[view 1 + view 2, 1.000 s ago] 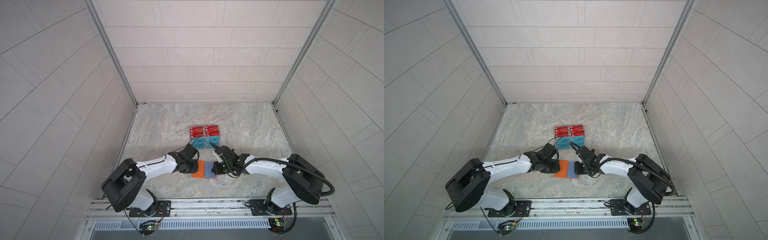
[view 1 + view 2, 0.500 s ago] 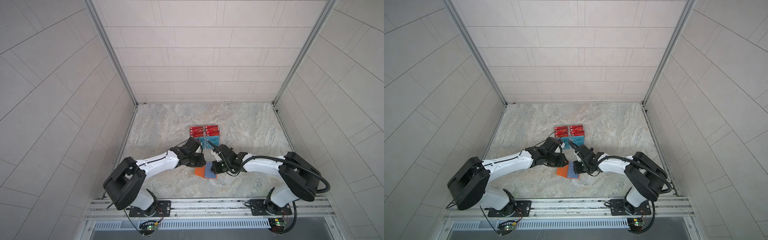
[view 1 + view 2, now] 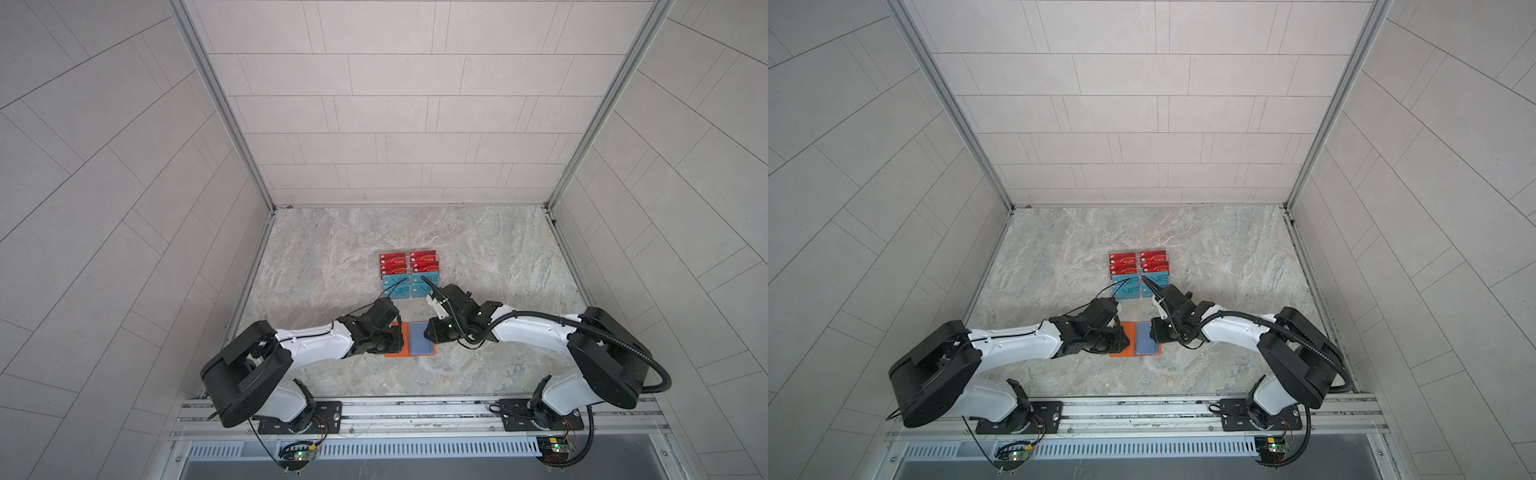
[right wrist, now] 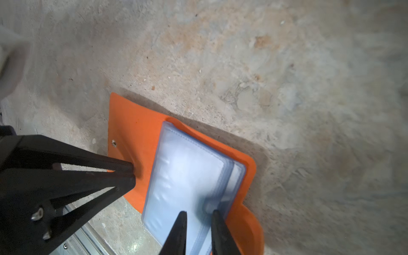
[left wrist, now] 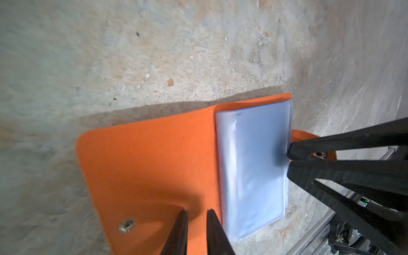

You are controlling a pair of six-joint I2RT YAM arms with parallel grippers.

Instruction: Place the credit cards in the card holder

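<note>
Marble tabletop [image 3: 332,257], walls [image 3: 374,124] on three sides. Under my tips the card holder [image 5: 143,159] lies open: left gripper [image 5: 196,212] on its orange cover, right gripper [image 4: 197,213] over the sleeves [image 4: 183,176], both barely parted, holding nothing. Ahead, the credit cards [image 3: 408,274] wait. Next I'd fetch one; open tabletop between, walls well off.

In both top views the marble tabletop [image 3: 316,257] lies bare across its upper left and upper right and in a strip below the card holder [image 3: 417,345]. The centre is crowded: the left gripper [image 5: 196,212] and right gripper [image 4: 197,212] sit on the open holder from either side with only a narrow gap between them. The rows of credit cards [image 3: 409,272] stand just above, closing off that side.
</note>
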